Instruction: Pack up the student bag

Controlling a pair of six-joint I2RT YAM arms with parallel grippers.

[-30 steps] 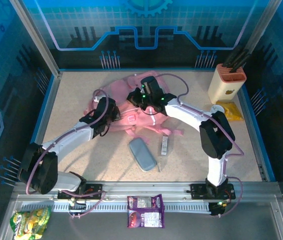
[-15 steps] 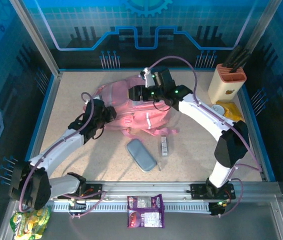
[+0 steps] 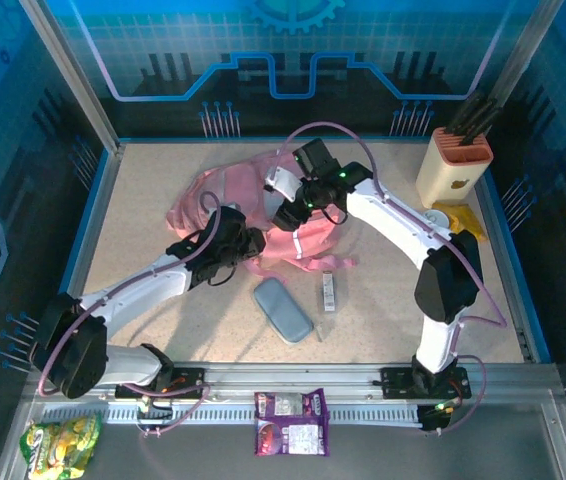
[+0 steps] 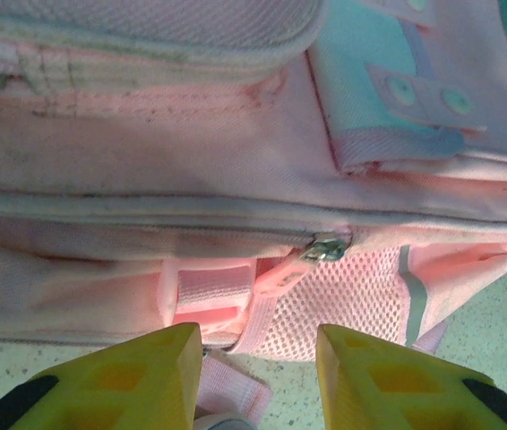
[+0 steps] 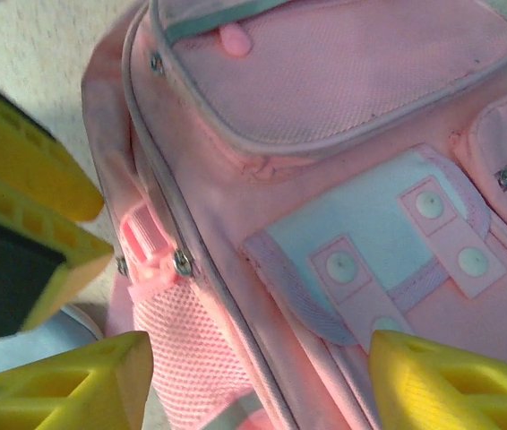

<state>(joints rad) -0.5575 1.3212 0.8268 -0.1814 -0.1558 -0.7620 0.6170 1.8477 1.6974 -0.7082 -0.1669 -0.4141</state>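
Much open table [image 3: 373,320] around student bag [image 3: 228,190]

- The student bag [image 3: 225,192] is pink fabric and lies slumped on the table.
- Its mesh side pocket sits just ahead of the left gripper [image 4: 258,376] jaws.
- Its front pockets lie under the right gripper [image 5: 253,381] jaws.

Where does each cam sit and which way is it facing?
Top external: fixed above and behind the bases, looking down at the table; both arms whole, over the student bag.
Left wrist: low at the bag's side, facing its zip pull and mesh pocket; own yellow jaws apart at the bottom.
Right wrist: above the bag's front, looking down on the snap flap; own jaws wide apart in the bottom corners.
Shared: both wrist views catch the mesh pocket and snap flap.
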